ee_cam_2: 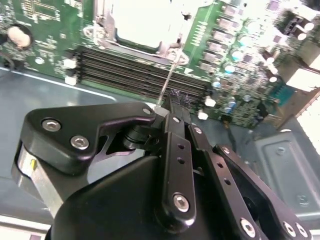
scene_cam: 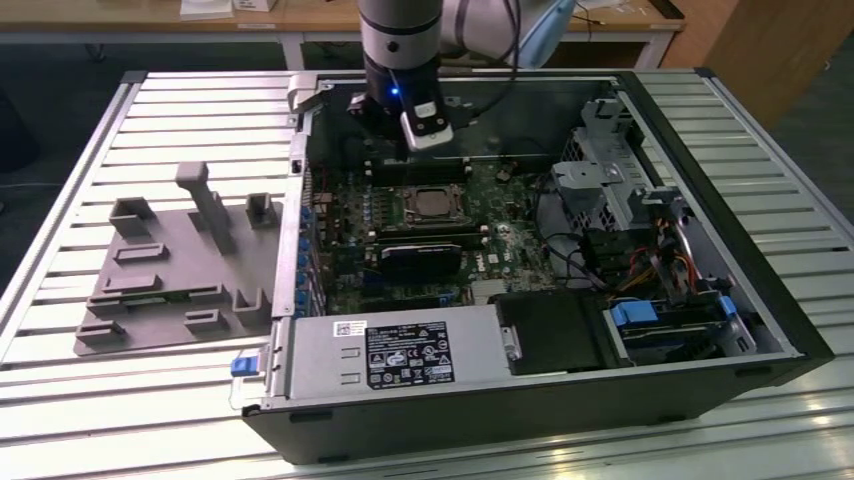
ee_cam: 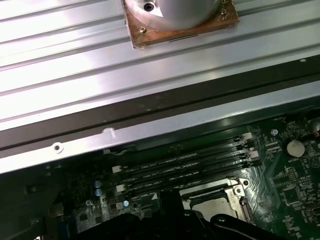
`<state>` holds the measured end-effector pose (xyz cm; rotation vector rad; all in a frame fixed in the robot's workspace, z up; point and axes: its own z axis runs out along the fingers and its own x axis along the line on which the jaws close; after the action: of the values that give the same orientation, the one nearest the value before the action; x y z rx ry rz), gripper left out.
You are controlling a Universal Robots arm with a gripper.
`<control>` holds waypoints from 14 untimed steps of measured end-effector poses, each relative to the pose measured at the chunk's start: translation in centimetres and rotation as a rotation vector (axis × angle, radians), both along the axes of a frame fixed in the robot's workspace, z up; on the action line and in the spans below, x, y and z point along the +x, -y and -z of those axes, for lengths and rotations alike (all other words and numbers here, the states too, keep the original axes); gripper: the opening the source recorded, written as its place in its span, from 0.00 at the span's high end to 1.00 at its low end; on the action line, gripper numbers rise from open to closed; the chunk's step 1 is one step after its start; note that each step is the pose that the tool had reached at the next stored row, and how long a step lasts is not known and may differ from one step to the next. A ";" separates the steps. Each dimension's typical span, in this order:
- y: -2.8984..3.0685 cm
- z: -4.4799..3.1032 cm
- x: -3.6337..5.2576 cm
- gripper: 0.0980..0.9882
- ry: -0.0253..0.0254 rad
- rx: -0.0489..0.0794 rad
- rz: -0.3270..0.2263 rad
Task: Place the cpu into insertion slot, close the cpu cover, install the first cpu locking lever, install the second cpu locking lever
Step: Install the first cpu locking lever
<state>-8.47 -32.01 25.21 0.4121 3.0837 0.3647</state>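
Sitting in the insertion slot point(scene_cam: 395, 206) beneath the closed cpu cover point(ee_cam_2: 140, 49), the cpu point(ee_cam_2: 142, 20) looks placed and covered, while the gripper point(ee_cam_2: 174, 97), fingers point(ee_cam_2: 170, 131) pinched together, touches the tip of a raised locking lever point(ee_cam_2: 169, 75), so the lever latching seems unfinished

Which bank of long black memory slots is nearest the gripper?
The bank between the silvery square socket and the case wall, by the black gripper; the other bank sits beside the black fan card.
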 end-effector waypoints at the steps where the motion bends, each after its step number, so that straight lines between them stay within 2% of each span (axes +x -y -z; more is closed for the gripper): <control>1: 0.00 0.00 0.27 1.00 0.0000 0.000 0.000; 5: 0.01 0.00 0.90 1.00 -0.0001 0.000 0.000; 14: 0.00 0.00 0.91 1.00 0.0004 0.000 0.000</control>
<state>-7.56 -32.01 25.21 0.4118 3.0833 0.3645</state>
